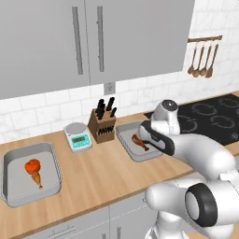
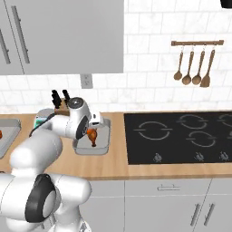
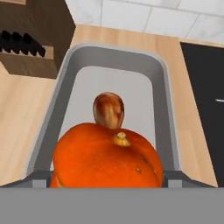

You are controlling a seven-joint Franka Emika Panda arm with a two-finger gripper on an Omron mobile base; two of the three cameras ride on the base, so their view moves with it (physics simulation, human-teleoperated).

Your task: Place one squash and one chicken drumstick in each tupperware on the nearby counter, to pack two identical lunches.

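Orange and glossy, the squash (image 3: pixel 107 157) sat grasped in the gripper's (image 1: pixel 145 136) wide-spread jaws, low over the tupperware (image 3: pixel 168 109) on the counter (image 1: pixel 93 168), beside the chicken drumstick (image 3: pixel 108 109) lying there, probably to complete that lunch.

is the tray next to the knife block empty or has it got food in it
Not empty. The tupperware beside the knife block holds a chicken drumstick, and a squash sits just in front of it in the hand view.

White tiled wall (image 2: pixel 149 68), grey upper cabinets (image 1: pixel 93 37), black stovetop (image 2: pixel 181 136)
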